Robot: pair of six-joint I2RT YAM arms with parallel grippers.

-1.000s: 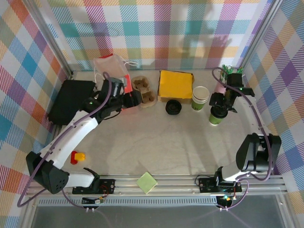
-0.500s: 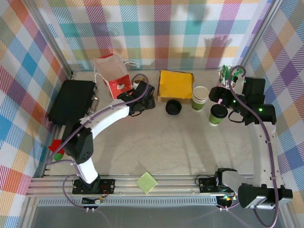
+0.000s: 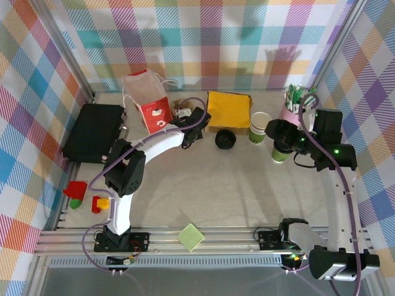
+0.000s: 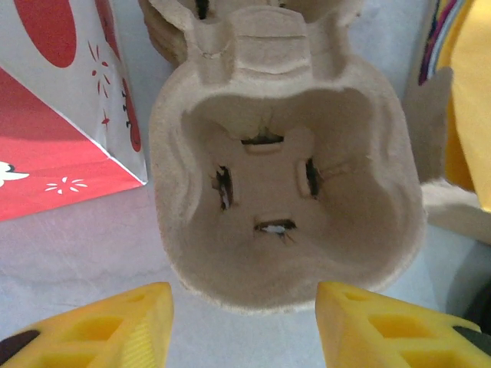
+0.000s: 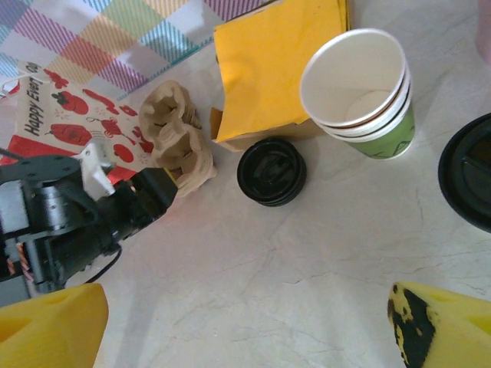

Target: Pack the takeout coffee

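Pale tabletop (image 3: 203, 185): left gripper (image 4: 244, 307) gapes at a pulp cup carrier (image 4: 284, 176); right gripper (image 5: 245, 322), spread wide, hovers near the takeout coffee (image 5: 469, 172).

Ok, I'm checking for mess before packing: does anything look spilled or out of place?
Nothing spilled. A small stack of black lids lies loose on the table by the stacked cups, on no cup. The coffee stands upright, lidded.
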